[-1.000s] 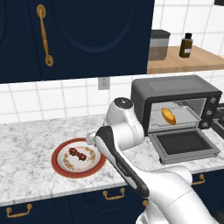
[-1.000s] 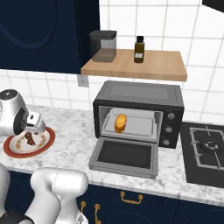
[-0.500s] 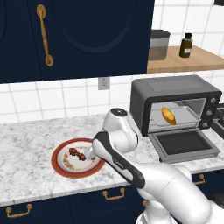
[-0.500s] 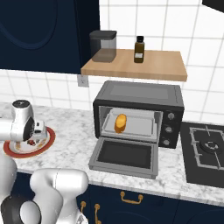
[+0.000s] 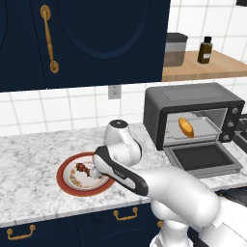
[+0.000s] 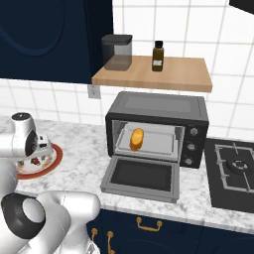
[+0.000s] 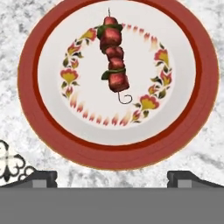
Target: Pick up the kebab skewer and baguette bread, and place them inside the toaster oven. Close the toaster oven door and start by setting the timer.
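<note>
In the hand view, the plate [image 7: 205, 87] lies on the marble directly below the camera, red-rimmed with a ring of painted flowers, and the kebab skewer [image 7: 114, 61] lies near its middle, red and brown chunks with bits of green and a small hook at one end. The gripper [image 7: 112, 177] hangs above the near rim with its two fingertips [image 7: 41, 177] spread wide apart, grasping nothing and clear of the skewer.

The left base view adds what the hand camera cannot see. At the left, the plate [image 5: 65, 176] rests on the marble counter [image 5: 29, 159], the skewer [image 5: 82, 169] a small dark mark on it, partly behind the bent arm. To the right stands the toaster oven [image 5: 193, 99], its door [image 5: 205, 159] dropped flat, and the baguette bread [image 5: 185, 128] lies inside on the rack.

The right base view shows the oven [image 6: 158, 106] more squarely: the bread [image 6: 136, 139] on the rack, the door [image 6: 141, 176] lying open, the knobs down the right side. The plate [image 6: 54, 158] peeks out beside the arm at far left.

The counter is grey-veined white marble against white wall tiles, with dark blue cabinets and brass handles above and below. A wooden shelf [image 6: 183, 79] over the oven carries a dark canister [image 6: 116, 49] and a brown bottle [image 6: 158, 54]. A black hob [image 6: 233, 173] sits at far right.
</note>
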Controlling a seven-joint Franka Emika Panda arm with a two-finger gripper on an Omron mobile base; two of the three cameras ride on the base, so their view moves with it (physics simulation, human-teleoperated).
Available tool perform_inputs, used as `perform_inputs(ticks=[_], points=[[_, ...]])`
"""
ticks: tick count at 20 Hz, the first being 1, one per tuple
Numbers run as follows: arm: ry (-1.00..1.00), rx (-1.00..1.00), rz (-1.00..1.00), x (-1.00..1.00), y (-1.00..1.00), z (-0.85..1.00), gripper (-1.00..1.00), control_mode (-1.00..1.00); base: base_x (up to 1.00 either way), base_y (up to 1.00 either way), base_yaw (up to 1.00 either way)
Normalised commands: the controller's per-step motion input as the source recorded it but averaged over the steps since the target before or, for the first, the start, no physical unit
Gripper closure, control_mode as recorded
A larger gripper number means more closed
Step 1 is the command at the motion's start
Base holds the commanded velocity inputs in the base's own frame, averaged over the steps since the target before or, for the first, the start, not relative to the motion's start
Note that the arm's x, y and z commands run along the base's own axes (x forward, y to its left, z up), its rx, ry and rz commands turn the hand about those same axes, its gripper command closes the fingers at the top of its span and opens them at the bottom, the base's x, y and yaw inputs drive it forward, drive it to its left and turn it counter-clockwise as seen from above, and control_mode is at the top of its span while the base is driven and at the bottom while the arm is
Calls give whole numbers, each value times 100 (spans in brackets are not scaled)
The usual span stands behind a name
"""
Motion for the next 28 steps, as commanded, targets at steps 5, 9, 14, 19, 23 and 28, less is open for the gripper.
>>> perform_inputs(ticks=[5,9,14,19,23,28], points=[[2,-3,6,12,22,-21,-100,-100,0,0,0],[1,0,2,11,24,-22,-100,-100,0,0,0],[0,0,3,28,3,-6,-100,-100,0,0,0],[3,0,4,21,3,-8,-100,-100,0,0,0],[2,0,4,14,1,-16,-100,-100,0,0,0],[0,0,2,1,16,-24,-100,-100,0,0,0]])
